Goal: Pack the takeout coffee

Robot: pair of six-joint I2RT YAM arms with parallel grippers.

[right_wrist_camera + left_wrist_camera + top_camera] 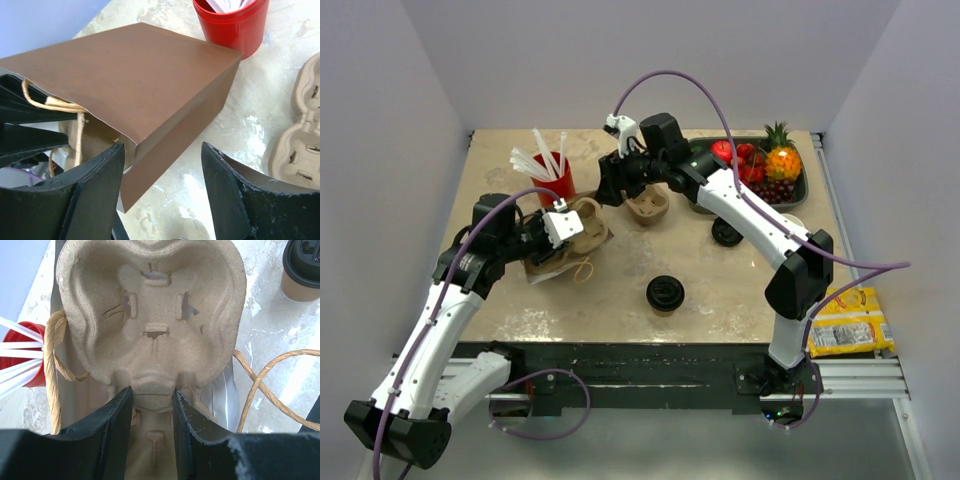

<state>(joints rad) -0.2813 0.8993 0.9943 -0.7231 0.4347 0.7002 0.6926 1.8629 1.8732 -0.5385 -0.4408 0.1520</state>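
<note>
The takeout coffee (pixel 665 293), a tan cup under a black lid, stands alone at the table's front centre; the left wrist view catches it at its top right corner (pixel 302 270). My left gripper (pixel 563 228) (pixel 152 395) is shut on the narrow waist of a pulp cup carrier (pixel 150 315) held at the mouth of the brown paper bag (pixel 542 266) (pixel 135 85). My right gripper (pixel 605 188) (pixel 162 160) is open and empty, hovering just past the bag's corner, its left finger (pixel 95 185) nearest the bag.
A red cup of straws (pixel 553 177) (pixel 232 25) stands behind the bag. A second pulp carrier (pixel 647 206) (pixel 300 135) lies beside my right gripper. A loose black lid (pixel 727 234), a fruit tray (pixel 798 193) and yellow packets (pixel 850 322) sit to the right.
</note>
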